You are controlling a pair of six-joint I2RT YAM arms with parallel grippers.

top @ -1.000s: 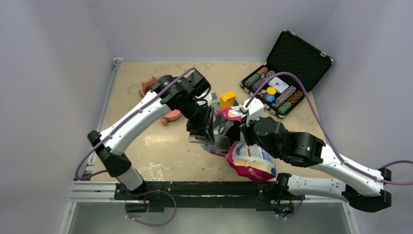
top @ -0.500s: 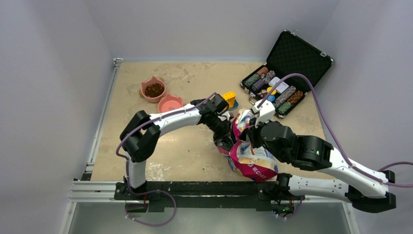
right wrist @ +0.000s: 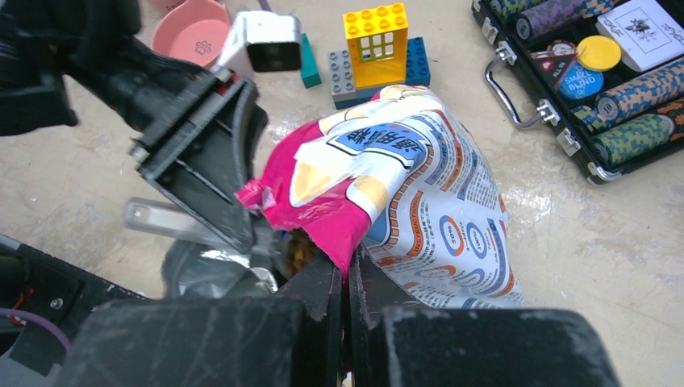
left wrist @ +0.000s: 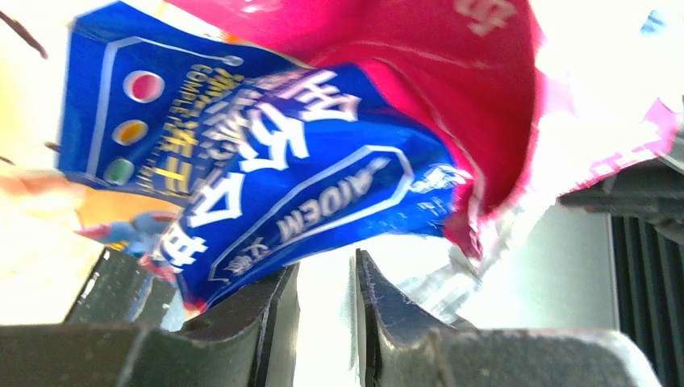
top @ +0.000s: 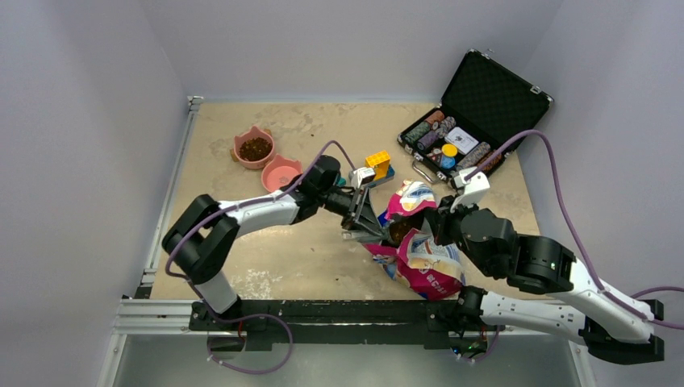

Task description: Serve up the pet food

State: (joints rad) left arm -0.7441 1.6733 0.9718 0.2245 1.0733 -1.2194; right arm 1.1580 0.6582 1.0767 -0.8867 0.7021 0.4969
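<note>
Where the tan table point(top: 242, 258) nears its far-left corner, a pink bowl point(top: 239, 153) holds a dark heap of pet food point(top: 255, 149), and a second pink bowl point(top: 281, 172) stands just beside it on the near right. Toward the centre, the left arm reaches across to the bag's mouth. The left gripper point(left wrist: 323, 263) has its jaws part-way apart, and the right wrist view shows it grasping a scoop point(right wrist: 206, 278) by the translucent handle point(right wrist: 161, 218), with the grey scoop cup low at the opening. At centre lies the bag point(top: 427, 270), glossy pink and blue with printed text, tilted with its mouth toward the left arm. More brown pellets show just inside the lip in the right wrist view. The right gripper point(right wrist: 347, 278) is clenched on the pink edge of the bag's mouth, fingers pressed together with the film between them. Behind the bag, a yellow toy brick point(top: 377, 164) stands on grey and blue ones. At far right, an open black case point(top: 492, 89) sits with its lid raised and rows of poker chips point(top: 472, 157) in the tray.
</note>
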